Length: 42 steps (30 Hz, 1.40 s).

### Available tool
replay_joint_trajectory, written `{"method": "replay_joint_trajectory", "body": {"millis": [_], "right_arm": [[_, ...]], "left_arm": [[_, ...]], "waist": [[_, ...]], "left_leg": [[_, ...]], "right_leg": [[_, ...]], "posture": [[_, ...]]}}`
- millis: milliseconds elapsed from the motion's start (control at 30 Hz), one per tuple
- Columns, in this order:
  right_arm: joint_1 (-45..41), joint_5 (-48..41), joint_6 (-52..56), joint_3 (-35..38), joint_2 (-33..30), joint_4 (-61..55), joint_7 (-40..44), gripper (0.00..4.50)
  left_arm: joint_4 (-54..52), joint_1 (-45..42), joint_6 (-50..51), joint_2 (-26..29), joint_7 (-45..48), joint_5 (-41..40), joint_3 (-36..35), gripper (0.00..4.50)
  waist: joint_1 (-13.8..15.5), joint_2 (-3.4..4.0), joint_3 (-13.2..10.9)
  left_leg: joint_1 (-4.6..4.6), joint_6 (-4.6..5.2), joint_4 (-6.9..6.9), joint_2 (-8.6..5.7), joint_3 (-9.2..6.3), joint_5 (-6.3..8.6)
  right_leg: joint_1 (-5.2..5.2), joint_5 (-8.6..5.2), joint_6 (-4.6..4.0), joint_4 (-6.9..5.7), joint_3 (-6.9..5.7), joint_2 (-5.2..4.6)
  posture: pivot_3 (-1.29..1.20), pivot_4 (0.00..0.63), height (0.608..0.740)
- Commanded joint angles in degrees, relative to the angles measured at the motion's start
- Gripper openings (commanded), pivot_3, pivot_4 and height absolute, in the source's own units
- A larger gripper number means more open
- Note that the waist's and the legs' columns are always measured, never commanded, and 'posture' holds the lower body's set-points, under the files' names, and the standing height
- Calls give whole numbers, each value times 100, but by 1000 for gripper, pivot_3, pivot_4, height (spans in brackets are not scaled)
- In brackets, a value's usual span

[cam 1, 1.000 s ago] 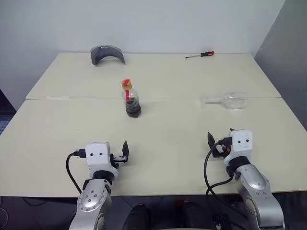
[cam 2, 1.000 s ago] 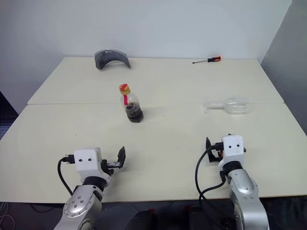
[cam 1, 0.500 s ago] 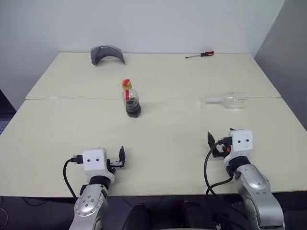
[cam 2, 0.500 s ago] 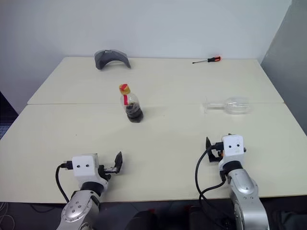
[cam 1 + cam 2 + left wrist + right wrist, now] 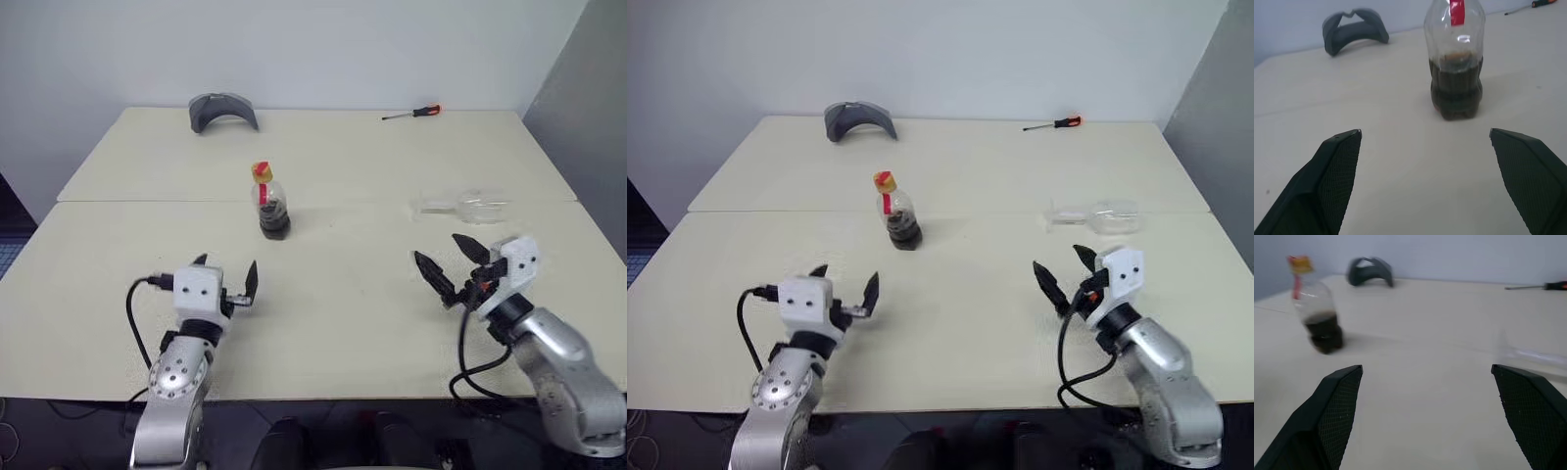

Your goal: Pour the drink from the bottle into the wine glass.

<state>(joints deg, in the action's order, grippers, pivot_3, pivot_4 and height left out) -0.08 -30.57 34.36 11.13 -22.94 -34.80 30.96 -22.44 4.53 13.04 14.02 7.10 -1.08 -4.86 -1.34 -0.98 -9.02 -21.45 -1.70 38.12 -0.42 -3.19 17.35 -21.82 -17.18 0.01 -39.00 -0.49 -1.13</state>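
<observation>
- The bottle (image 5: 268,203) stands upright near the middle of the bench (image 5: 323,313), its yellow-orange cap on; the drink (image 5: 1456,87) — dark brown — fills only the lower part of its belly.
- The wine glass (image 5: 468,206) lies on its side toward the right of the bench, well apart from the bottle, its foot pointing toward the bottle's side.
- The left gripper (image 5: 225,278) hangs above the near part of the bench, its fingers (image 5: 1332,171) spread wide and holding nothing; the bottle stands ahead of it, between the two fingers in the wrist view.
- The right gripper (image 5: 449,262) — fingers (image 5: 1334,404) likewise wide apart and empty — is raised over the near right of the bench, with the lying glass beyond it.
- A grey curved object (image 5: 223,110) sits at the far left edge of the bench.
- A red-handled screwdriver (image 5: 412,114) lies at the far right.
</observation>
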Motion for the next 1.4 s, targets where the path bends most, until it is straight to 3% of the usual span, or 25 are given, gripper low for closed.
{"method": "replay_joint_trajectory", "body": {"millis": [33,200,400,800,1400], "right_arm": [[-149,-846,190,182,-283,-117,571,4500],[-526,-1527,528,137,-801,-115,936,4500],[-816,-1797,711,0,-972,-34,872,4500],[-1166,-1567,619,-293,-871,195,543,4500],[-976,-1478,400,-325,-807,115,373,4500]], "left_arm": [[201,-166,-251,-3,-24,157,73,4486],[230,-471,-119,-247,-192,156,115,4486],[272,-597,-51,-370,-296,238,184,4486],[1381,-1687,-168,-548,-120,-135,112,4486],[3142,-2851,-968,-635,-134,-109,155,4486]], "waist": [[-3,0,0],[5,-3,0],[15,-4,0],[132,-6,-1],[137,-8,-2]], "left_leg": [[-1,0,0,0,0,0],[3,1,8,1,2,0],[11,0,2,1,-1,0],[9,0,9,-1,-2,-1],[6,-3,12,-1,-3,-2]], "right_leg": [[1,0,0,1,0,0],[5,1,1,-6,1,-3],[15,1,1,-1,0,-2],[15,2,2,-2,-4,-4],[13,2,3,-3,-6,-4]], "posture": [[0,150,740],[0,150,740],[0,150,740],[0,150,740],[0,150,740]]}}
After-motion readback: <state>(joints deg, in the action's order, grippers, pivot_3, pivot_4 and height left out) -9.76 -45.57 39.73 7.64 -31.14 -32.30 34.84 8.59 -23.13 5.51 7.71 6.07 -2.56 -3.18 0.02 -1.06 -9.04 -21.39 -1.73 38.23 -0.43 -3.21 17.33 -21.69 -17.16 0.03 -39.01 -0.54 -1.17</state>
